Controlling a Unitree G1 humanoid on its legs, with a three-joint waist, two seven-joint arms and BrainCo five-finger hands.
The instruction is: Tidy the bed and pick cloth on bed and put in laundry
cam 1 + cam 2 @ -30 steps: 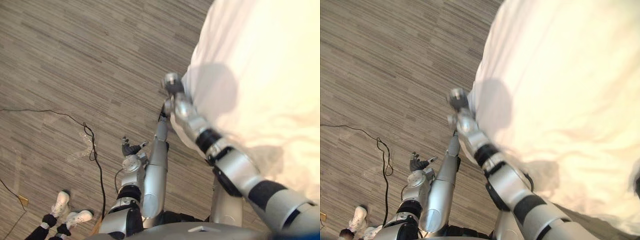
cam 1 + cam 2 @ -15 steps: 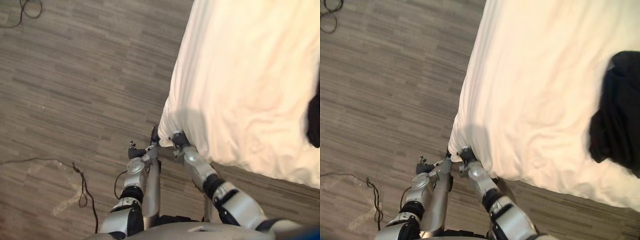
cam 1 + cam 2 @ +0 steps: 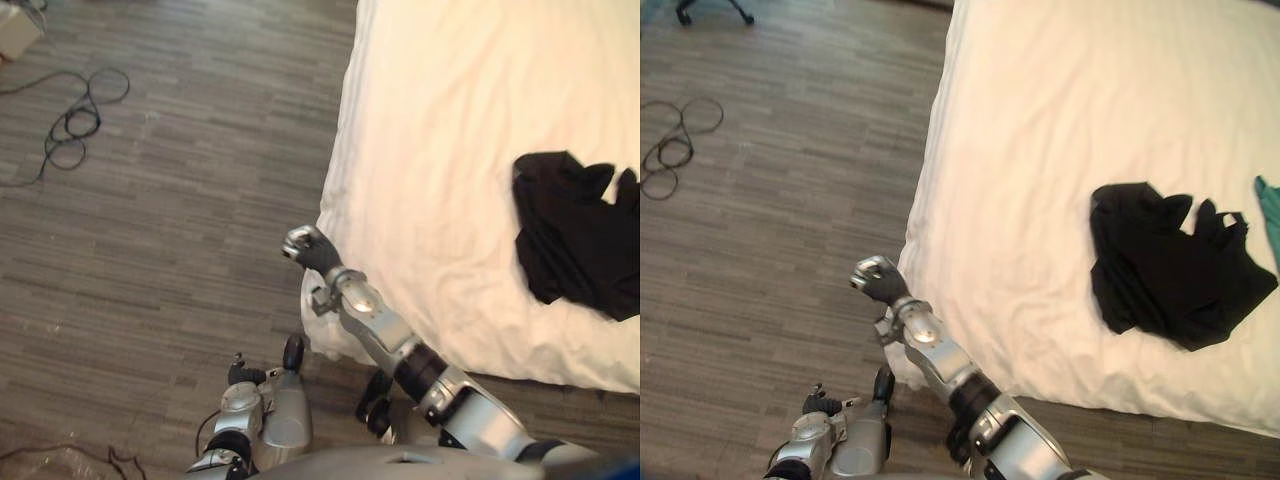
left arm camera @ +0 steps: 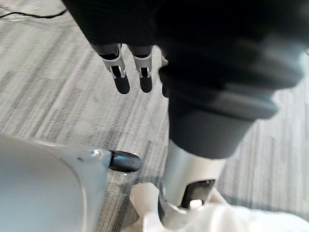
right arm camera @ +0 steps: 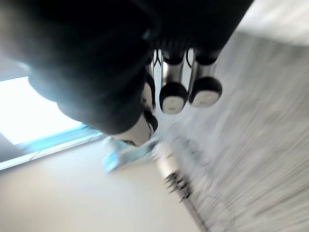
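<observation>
floor (image 3: 180, 200): grey-brown wood-look planks, most of it left of the right hand (image 3: 303, 243). bed (image 3: 430, 120): white-covered, brightly lit, just right of the hand, with its corner a bit nearer than the hand. coiled dark cable (image 3: 75, 115) on the floor, well left and farther out.

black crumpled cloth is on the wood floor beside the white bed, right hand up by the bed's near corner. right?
No. The black crumpled cloth lies on the white bed, not on the wood floor; the right eye view shows it whole on the sheet. The right hand is up by the bed's near corner, as stated.
</observation>
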